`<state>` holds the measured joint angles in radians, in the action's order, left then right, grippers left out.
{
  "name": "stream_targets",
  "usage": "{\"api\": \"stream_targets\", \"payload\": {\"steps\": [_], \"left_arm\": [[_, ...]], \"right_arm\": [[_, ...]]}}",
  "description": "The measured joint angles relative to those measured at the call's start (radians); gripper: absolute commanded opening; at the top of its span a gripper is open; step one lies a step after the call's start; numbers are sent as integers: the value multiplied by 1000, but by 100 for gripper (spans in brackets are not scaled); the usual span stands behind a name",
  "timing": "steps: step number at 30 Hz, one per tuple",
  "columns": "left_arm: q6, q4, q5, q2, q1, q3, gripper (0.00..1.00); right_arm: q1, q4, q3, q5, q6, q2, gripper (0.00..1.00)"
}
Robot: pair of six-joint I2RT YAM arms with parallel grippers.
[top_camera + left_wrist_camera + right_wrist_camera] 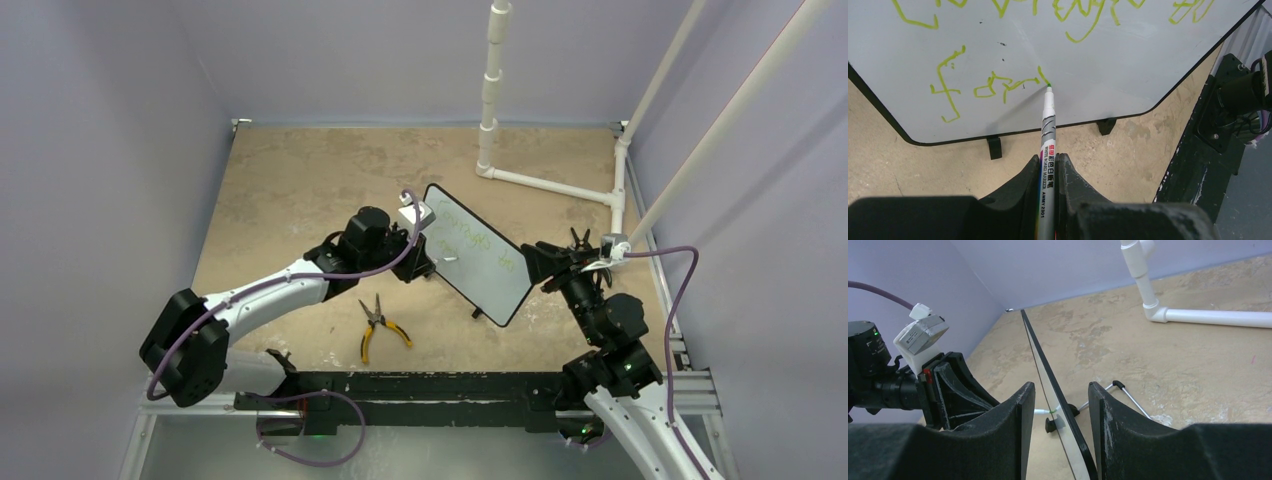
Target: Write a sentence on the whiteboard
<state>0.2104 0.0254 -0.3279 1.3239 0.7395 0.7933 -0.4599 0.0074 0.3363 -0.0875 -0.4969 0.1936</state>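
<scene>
The whiteboard (480, 262) stands tilted on its small black feet in mid-table. The sentence (1004, 86) is two rows of green scrawl on the whiteboard (1088, 65); it shows faintly from above as the sentence (468, 235). My left gripper (1049, 158) is shut on a silver marker (1048, 131), whose green tip touches the end of the lower row. From above, the left gripper (428, 264) faces the board's front. My right gripper (1060, 390) is open and straddles the whiteboard (1042, 365) edge-on, a gap showing beside the left finger.
Pliers (380, 325) with yellow and black handles lie on the tan table in front of the board. A white pipe frame (488, 110) stands at the back right, seen also as the pipe frame (1198, 316). A thin metal stand leg (1130, 396) sticks out behind the board.
</scene>
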Motion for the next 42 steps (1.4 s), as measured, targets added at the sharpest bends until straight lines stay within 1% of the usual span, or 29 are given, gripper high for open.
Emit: {"api": "stream_targets", "payload": {"steps": [11, 21, 42], "left_arm": [[17, 8, -9, 1, 3, 0, 0], [26, 38, 11, -33, 3, 0, 0], [42, 18, 40, -34, 2, -6, 0]], "right_arm": [[0, 0, 0, 0, 0, 0, 46], [0, 0, 0, 0, 0, 0, 46], [0, 0, 0, 0, 0, 0, 47]]}}
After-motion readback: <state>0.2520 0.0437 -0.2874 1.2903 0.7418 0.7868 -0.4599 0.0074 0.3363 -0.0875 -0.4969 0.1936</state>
